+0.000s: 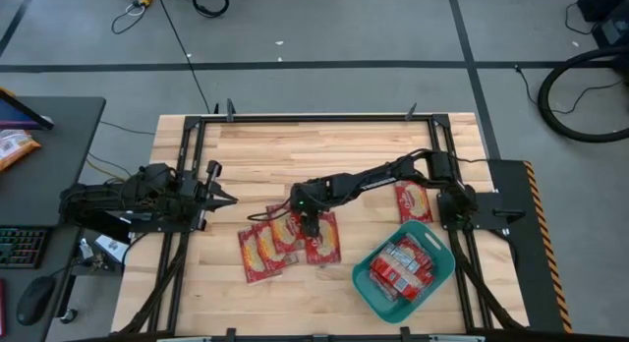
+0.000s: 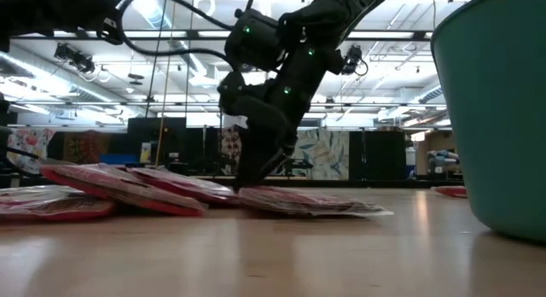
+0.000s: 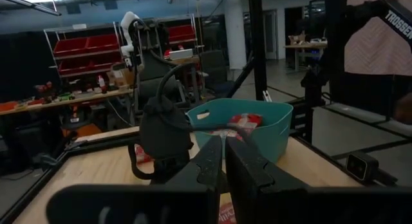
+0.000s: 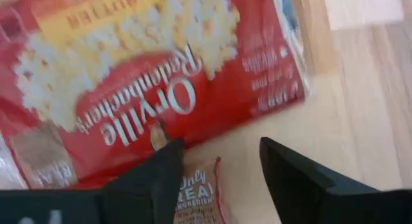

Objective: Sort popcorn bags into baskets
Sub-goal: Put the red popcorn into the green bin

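Four red popcorn bags [image 1: 287, 234] lie flat and overlapping in the middle of the table, and another bag [image 1: 414, 199] lies by the far side of the teal tub [image 1: 438, 271]. More bags [image 1: 398, 266] lie inside the tub. My right gripper [image 1: 311, 224] is open and points down at the overlapping bags, low over them in the low view [image 2: 243, 186]. In the right wrist view its fingers stand on either side of a bag corner [image 4: 201, 192], with a large bag [image 4: 141, 76] just beyond. My left gripper [image 1: 224, 198] waits shut at the table's left, above the wood. My right gripper comes at the overlapping bags from above, fingers pointing down, tips [image 2: 241, 188] at the level of the top bag's surface. A bag's corner [image 4: 201, 192] lies between the open fingers. Whether a finger touches the bag, I cannot tell.
The tub stands at the table's near right corner. Black frame rails [image 1: 314, 118] run along the far edge and down both sides. A side desk on the left holds an orange-and-white packet [image 1: 15, 147], a keyboard and a mouse. Bare wood lies on the far half of the table.
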Robot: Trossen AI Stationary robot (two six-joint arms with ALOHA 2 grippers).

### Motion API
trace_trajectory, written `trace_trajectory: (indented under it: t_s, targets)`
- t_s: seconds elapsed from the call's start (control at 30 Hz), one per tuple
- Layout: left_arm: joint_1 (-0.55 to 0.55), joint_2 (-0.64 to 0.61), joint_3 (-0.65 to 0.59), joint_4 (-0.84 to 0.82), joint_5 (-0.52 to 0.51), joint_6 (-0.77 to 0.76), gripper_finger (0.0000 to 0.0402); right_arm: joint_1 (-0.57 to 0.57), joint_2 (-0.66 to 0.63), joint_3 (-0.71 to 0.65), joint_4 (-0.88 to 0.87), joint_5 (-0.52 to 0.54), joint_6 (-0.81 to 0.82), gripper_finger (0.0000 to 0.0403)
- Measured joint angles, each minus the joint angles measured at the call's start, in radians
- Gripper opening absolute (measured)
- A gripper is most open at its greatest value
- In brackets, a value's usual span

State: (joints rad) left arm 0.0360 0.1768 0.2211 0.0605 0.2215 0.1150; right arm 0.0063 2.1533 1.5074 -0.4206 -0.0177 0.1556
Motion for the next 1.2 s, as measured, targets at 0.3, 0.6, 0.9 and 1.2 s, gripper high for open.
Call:
trace_trajectory:
  t_s: [0.3,0.6,0.9,1.2]
  targets:
    - [0.000,0.000,0.000,-0.007,0.000,0.001,0.0027,0.000,-0.022,-0.001,-0.021,0.027,0.026,0.0165]
    - [0.000,0.000,0.000,-0.014,0.000,0.002,0.0027,0.032,-0.057,-0.002,0.042,0.089,0.023,0.0165]
    - [0.000,0.000,0.000,-0.017,0.000,0.001,0.0027,0.034,-0.035,-0.002,0.173,0.043,0.062,0.0193]
    - [0.000,0.000,0.000,-0.029,0.000,-0.006,0.0027,0.059,-0.066,-0.001,-0.062,0.051,0.130,0.0239]
